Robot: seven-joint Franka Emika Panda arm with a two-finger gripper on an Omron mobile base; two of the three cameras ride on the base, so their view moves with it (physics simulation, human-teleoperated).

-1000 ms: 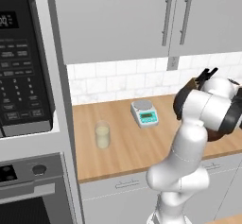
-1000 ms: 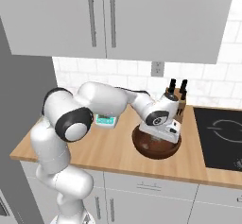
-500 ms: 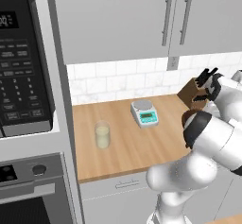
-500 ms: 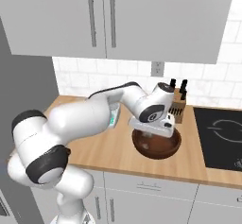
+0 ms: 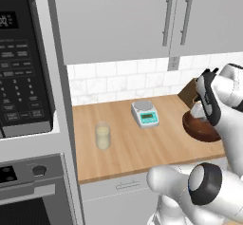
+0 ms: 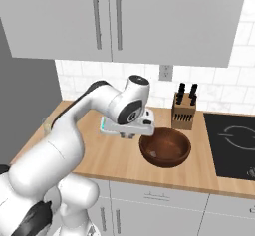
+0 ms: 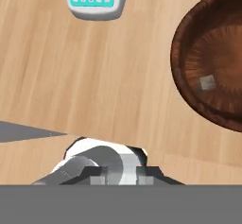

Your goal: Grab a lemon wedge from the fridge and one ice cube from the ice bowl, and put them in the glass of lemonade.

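1. Setting: a simulated kitchen with a wooden counter (image 5: 123, 148) below grey wall cabinets (image 6: 114, 16) and a white tiled backsplash. A black microwave (image 5: 21, 67) sits above a wall oven at the counter's left end; a black cooktop (image 6: 234, 143) lies at the right end.

2. Task items: the glass of lemonade (image 5: 102, 135) stands upright near the left end of the counter, pale yellow, well apart from the other items. The dark wooden ice bowl (image 6: 165, 148) sits toward the right end, in front of a knife block (image 6: 184, 111). In the hand view, one ice cube (image 7: 206, 82) lies on the floor of the bowl, off centre.

3. Other items: a small digital kitchen scale (image 5: 144, 113) stands between the glass and the bowl, toward the backsplash.

4. Gripper (image 7: 122, 180): it hangs over bare counter just beside the left rim of the bowl, pointing down. The fingertips stand close together with a narrow gap between them. Whether anything is pinched in that gap cannot be told; nothing is seen there.

5. Deciding relation: the remaining cube lies to the right of the hand, inside the bowl; the glass lies the opposite way, across the counter to the left. If a cube is held, the next move would be leftward to the glass; if not, rightward and down into the bowl.
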